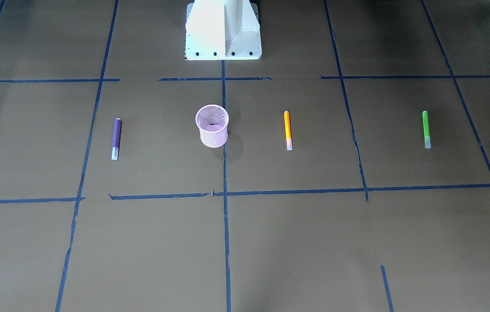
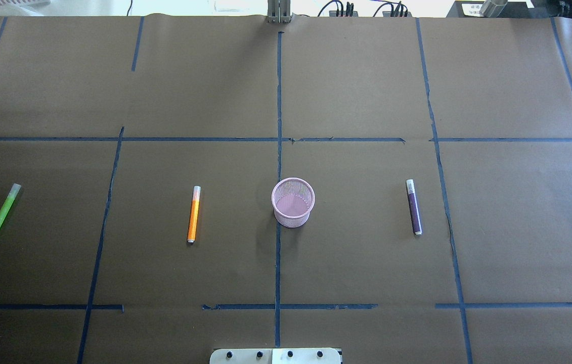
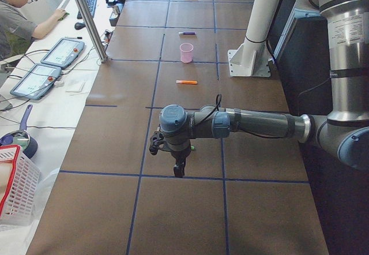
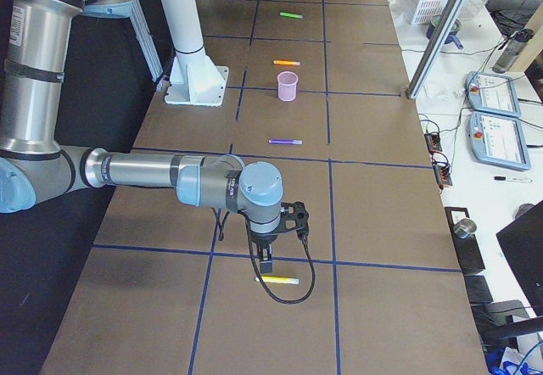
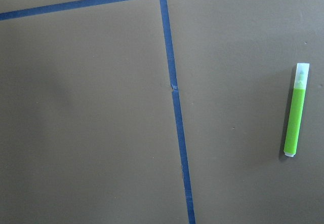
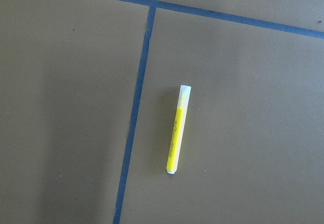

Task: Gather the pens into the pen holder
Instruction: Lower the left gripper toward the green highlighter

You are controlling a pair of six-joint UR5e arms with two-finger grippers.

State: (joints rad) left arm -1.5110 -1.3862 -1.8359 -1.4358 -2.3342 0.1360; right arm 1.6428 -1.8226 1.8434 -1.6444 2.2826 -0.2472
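Left gripper [image 3: 179, 172] near green pen [image 5: 294, 113], pale end pointing forward.

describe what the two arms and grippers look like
The left arm and right arm match: round silver-grey tubes, darker grey joint housings, pale blue end caps. The left gripper and right gripper are small and black. A thin black cable loops off each wrist.

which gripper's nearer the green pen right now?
Left. The left gripper hangs close by the green pen; the right gripper is at the opposite end of the table, by a yellow pen.
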